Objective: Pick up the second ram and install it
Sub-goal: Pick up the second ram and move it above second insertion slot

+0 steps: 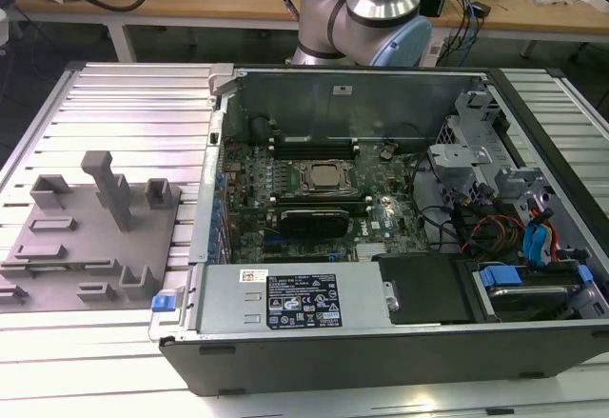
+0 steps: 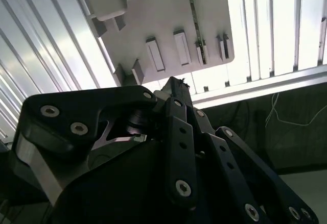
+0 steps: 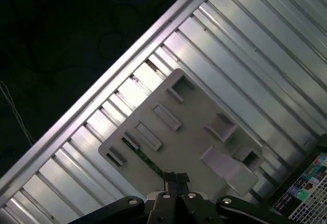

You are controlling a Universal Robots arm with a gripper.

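I'm looking at the slatted table (image 1: 114,85) with the open computer case (image 1: 285,361) on it. The grey holder block (image 1: 95,247) lies just beside the case, toward the table's edge. In both wrist views my gripper (image 3: 175,177) (image 2: 176,83) hangs above that block, jaws pinched together with nothing between them. In the second wrist view the memory stick (image 2: 197,27) stands on edge in a slot of the block, below the jaws and clear of them.
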